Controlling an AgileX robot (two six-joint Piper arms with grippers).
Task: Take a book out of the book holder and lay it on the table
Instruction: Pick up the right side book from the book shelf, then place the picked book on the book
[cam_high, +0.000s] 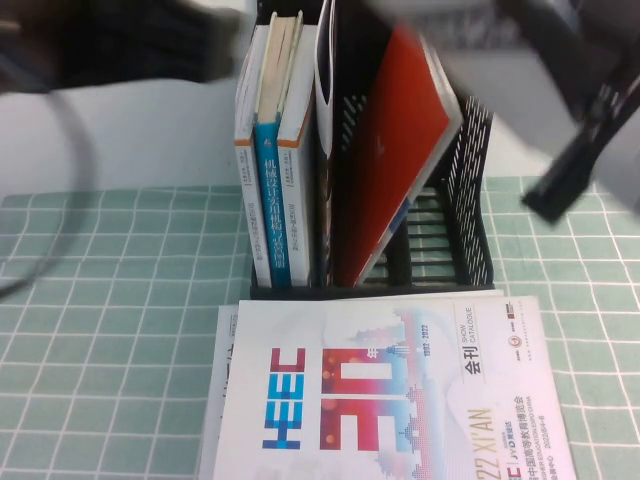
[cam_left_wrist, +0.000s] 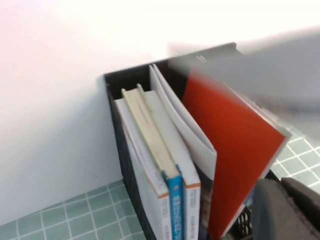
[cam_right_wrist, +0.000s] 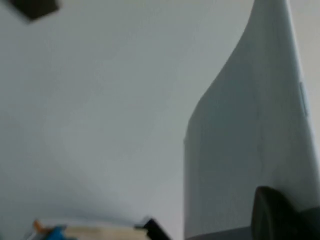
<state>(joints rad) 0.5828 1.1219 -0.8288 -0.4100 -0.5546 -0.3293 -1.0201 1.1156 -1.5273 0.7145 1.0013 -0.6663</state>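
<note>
One green table (cam_high: 100, 300) carries the black holder (cam_high: 470, 200). Above it the book (cam_left_wrist: 270, 70) hangs blurred, long axis roughly level across the slots. Right gripper (cam_right_wrist: 280, 220) is clamped on its edge. Left gripper (cam_left_wrist: 287, 210) sits beside the holder; I cannot tell its grip.

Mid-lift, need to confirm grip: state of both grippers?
Left gripper, near the book holder: cannot be told.
Right gripper, above the book holder: closed on the book.

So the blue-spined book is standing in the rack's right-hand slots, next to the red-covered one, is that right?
Not quite. The blue-spined book stands in the left-hand slots of the book holder, between two white-spined books. The red-covered book leans in a slot to its right. The high view shows this.
</note>
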